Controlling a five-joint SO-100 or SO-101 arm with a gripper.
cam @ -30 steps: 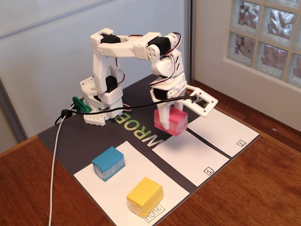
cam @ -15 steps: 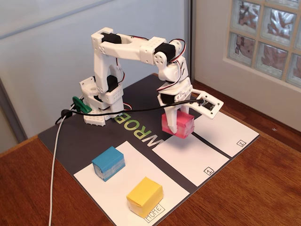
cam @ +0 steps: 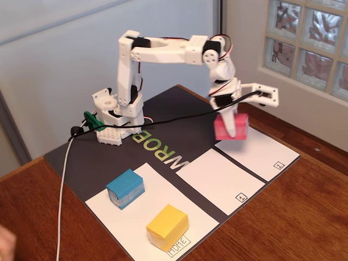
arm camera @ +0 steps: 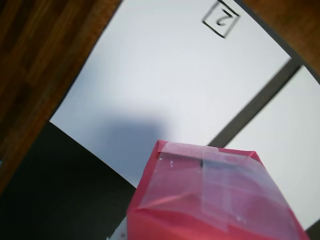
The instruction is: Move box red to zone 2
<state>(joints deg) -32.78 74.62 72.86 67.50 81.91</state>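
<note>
The red box (cam: 242,128) hangs just above the far end of zone 2 (cam: 261,153), the white panel with a boxed "2" at its near corner. My gripper (cam: 229,125) is shut on the box from above, with the white arm stretched out to the right. In the wrist view the red box (arm camera: 210,200) fills the lower middle. Its shadow falls on zone 2 (arm camera: 165,75) beneath it. My fingers are hidden in that view.
The panel marked "1" (cam: 217,179) lies left of zone 2 across a dark strip. A blue box (cam: 125,188) and a yellow box (cam: 167,225) stand on the HOME panel (cam: 136,215). A black cable (cam: 163,124) runs from the arm to the table's left side.
My arm has swung to the right and stretched out, carrying the red box from over the dark mat near panel 1 to above zone 2's far end.
</note>
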